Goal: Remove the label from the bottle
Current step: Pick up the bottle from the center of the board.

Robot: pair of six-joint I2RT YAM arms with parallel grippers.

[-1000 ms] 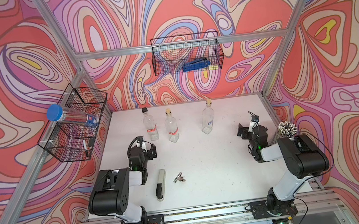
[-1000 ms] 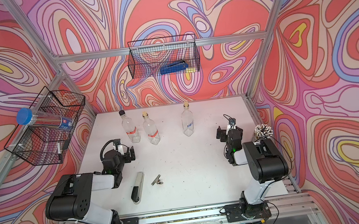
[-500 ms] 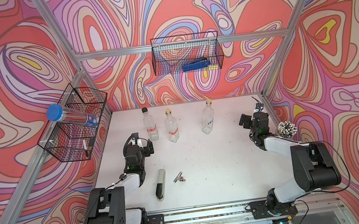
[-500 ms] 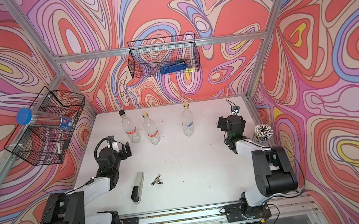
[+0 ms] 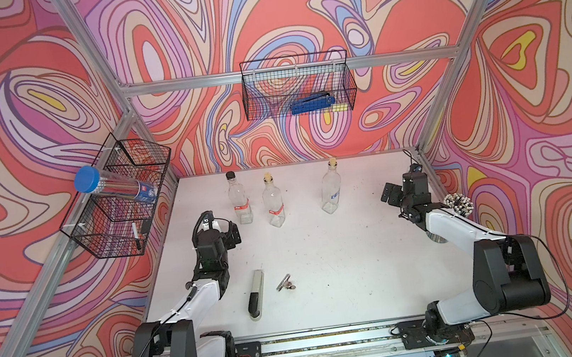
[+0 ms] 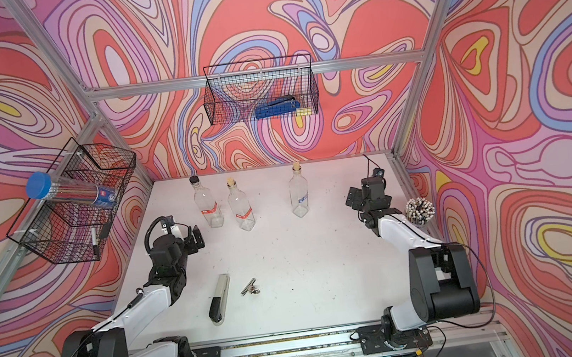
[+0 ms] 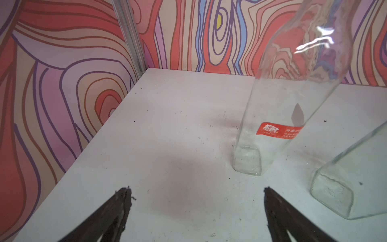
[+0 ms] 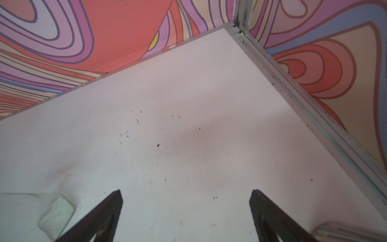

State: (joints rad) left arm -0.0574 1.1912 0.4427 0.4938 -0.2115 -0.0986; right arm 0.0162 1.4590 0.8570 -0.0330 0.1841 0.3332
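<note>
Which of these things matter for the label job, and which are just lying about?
Job:
- black-capped bottle, middle bottle and blue-labelled bottle, all labelled
- left gripper and right gripper, jaws open
- perhaps the long tool, for scraping

Lying about:
- clip
- cup of sticks
- back basket with blue tool
- side basket with tube

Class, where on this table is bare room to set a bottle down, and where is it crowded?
Free: table middle, between three bottles and the scraper and clip; front right, from clip to right arm. Crowded: back left, two red-labelled bottles beside the left gripper.
</note>
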